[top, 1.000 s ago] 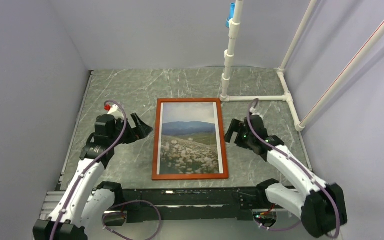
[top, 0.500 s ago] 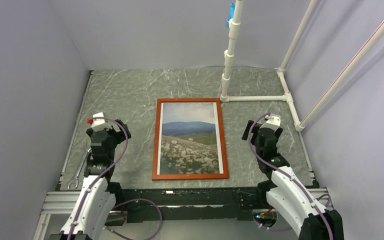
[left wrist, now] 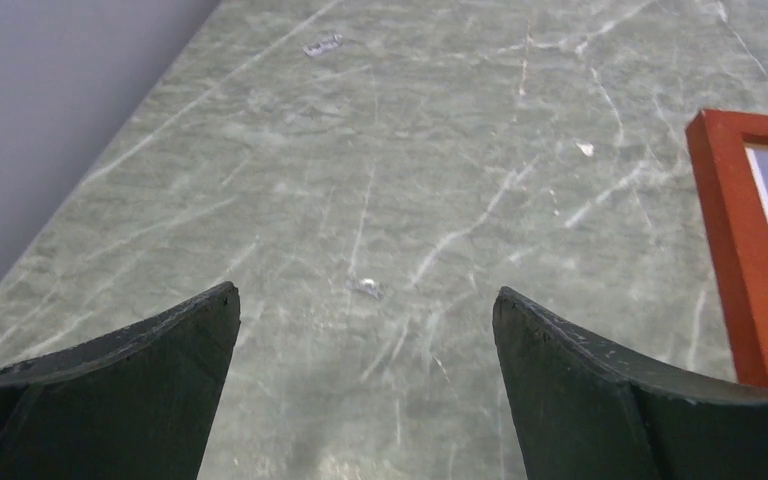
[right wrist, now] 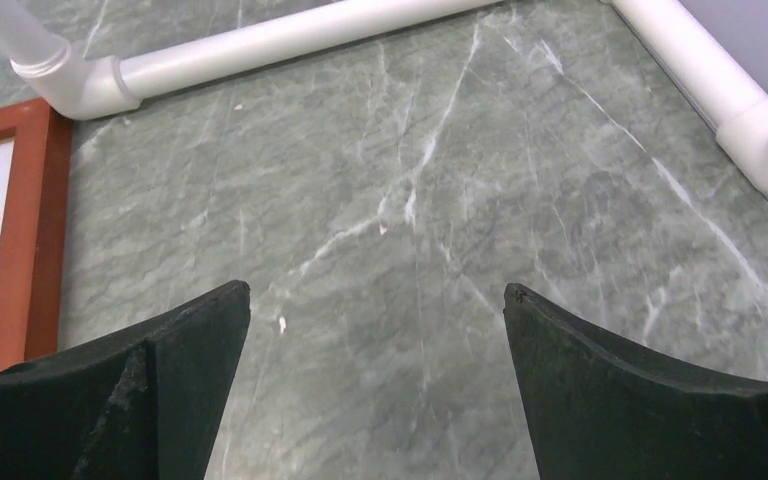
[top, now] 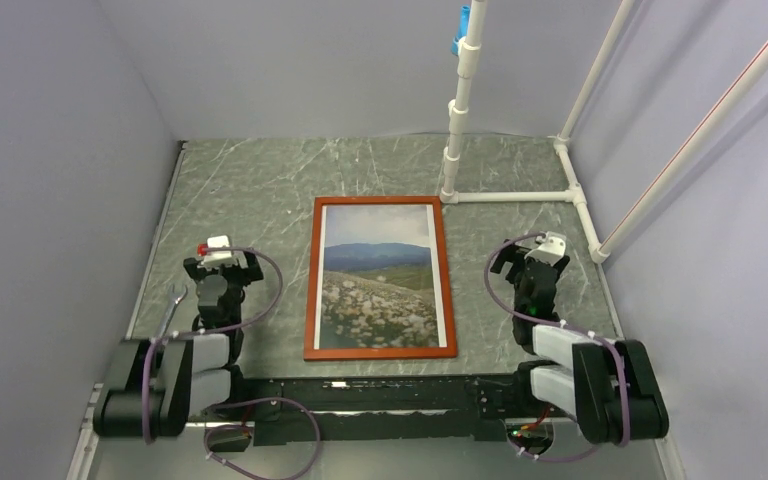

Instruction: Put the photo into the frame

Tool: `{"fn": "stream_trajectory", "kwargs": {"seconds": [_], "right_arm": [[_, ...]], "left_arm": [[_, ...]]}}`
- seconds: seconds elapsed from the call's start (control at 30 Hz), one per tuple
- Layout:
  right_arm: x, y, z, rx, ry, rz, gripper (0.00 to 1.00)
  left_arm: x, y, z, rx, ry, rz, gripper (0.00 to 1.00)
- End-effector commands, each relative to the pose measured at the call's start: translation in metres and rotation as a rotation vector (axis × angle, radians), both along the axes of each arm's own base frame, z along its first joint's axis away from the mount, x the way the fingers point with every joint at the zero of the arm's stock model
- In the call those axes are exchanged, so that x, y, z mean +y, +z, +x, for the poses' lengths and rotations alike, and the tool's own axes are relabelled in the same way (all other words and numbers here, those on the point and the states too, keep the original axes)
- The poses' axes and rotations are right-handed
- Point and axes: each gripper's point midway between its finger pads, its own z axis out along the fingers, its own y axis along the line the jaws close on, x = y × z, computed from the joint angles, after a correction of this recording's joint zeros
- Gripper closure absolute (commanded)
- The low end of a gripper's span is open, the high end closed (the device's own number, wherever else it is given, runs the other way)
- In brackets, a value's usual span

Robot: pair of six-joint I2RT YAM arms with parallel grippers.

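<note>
The orange-brown frame (top: pixel 312 290) lies flat in the middle of the table with the photo (top: pixel 380 280) of blue hills and a flowered meadow inside it. My left gripper (top: pixel 222 268) is folded back near the table's front, left of the frame, open and empty. In the left wrist view its jaws (left wrist: pixel 365 300) stand wide apart over bare table, with the frame's edge (left wrist: pixel 745 240) at the right. My right gripper (top: pixel 530 262) is folded back right of the frame, open and empty. In the right wrist view (right wrist: pixel 375 295) the frame's edge (right wrist: pixel 25 230) shows at the left.
The table is grey-green marble (top: pixel 260 180). A white pipe rig stands at the back right: an upright post (top: pixel 460 100) and a floor pipe (top: pixel 510 196), which also shows in the right wrist view (right wrist: pixel 290 35). A metal wrench (top: pixel 172 305) lies at the table's left edge. Grey walls enclose three sides.
Both arms have drawn back from the frame's sides and folded down towards their bases. The frame and photo have not moved.
</note>
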Motion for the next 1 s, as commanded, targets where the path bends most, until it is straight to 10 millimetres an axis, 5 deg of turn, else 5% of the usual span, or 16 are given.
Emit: {"fn": "stream_trajectory", "kwargs": {"seconds": [0.0, 0.1, 0.3, 0.43, 0.63, 0.97], "right_arm": [[0.002, 0.041, 0.033, -0.143, 0.047, 0.054, 0.01], [-0.005, 0.033, 0.042, -0.088, 0.036, 0.068, 0.01], [0.001, 0.051, 0.032, -0.197, 0.14, -0.052, 0.0], [-0.023, 0.044, 0.015, -0.296, 0.008, -0.031, 0.0], [-0.006, 0.053, 0.022, -0.298, 0.123, -0.071, 0.0], [-0.025, 0.018, 0.052, -0.11, 0.017, -0.025, 0.0]], "left_arm": [[0.014, 0.045, 0.016, -0.227, 0.058, 0.076, 0.0], [0.008, 0.049, 0.01, -0.249, 0.031, 0.083, 0.01], [0.007, 0.027, 0.054, -0.013, 0.017, 0.095, 0.01], [0.005, 0.035, 0.044, -0.099, 0.004, 0.108, 0.01], [0.011, 0.036, 0.048, -0.088, 0.042, 0.099, 0.01], [0.011, 0.034, 0.052, -0.062, 0.046, 0.098, 0.0]]}}
